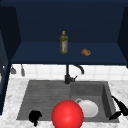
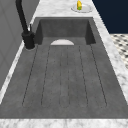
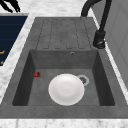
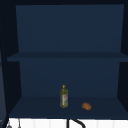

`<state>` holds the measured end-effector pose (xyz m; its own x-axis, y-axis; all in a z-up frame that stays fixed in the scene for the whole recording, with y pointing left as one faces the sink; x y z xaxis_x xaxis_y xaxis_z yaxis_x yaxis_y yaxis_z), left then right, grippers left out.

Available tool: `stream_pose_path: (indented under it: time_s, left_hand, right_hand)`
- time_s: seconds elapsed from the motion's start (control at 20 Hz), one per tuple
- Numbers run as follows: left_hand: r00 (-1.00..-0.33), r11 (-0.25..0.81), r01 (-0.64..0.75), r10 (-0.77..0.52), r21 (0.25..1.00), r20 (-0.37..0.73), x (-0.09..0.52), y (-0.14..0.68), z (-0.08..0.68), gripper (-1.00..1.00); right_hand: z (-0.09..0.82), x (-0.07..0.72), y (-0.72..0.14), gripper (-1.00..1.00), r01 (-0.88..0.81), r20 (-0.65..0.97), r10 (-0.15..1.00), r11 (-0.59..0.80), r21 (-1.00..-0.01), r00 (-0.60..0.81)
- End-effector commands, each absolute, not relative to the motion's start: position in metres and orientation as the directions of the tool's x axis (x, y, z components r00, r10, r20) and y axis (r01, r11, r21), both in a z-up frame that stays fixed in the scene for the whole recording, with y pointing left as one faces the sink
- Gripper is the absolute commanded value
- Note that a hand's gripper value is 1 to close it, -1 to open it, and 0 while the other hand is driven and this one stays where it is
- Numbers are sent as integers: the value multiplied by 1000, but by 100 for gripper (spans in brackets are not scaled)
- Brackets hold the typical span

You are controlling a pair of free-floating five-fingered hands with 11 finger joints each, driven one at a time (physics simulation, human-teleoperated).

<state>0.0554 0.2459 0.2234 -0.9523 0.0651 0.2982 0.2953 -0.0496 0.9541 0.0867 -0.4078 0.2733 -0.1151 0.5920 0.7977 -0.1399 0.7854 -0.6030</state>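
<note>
Plate point(image 3: 66, 89) lies in grey sink point(image 3: 62, 30) below navy cabinet point(image 4: 67, 75); left hand point(image 1: 35, 116) open, right hand point(image 1: 119, 108) splayed.

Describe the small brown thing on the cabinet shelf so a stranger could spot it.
Look in the open dark-blue wall cabinet above the sink, on its bottom shelf. Right of the tall olive-oil bottle lies a small brown bread roll: low, rounded and orange-brown, unlike the upright greenish bottle.

Two free-floating hands, left hand point(image 1: 35, 116), right hand point(image 1: 119, 108): matte black, robot grippers, two jaw-like fingers each
</note>
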Motion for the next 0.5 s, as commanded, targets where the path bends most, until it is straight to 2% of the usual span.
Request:
stream_pose_path:
  time_s: [0.0, 0.45]
  left_hand:
    - [-952, -50, 295, 65, 954, 298, 55, 246, 223, 0]
    - [-952, -50, 295, 65, 954, 298, 55, 246, 223, 0]
  right_hand:
    - [272, 95, -393, -100, -109, 712, 686, 704, -702, -150]
    - [268, 110, -356, -100, -112, 633, 762, 623, -774, -138]
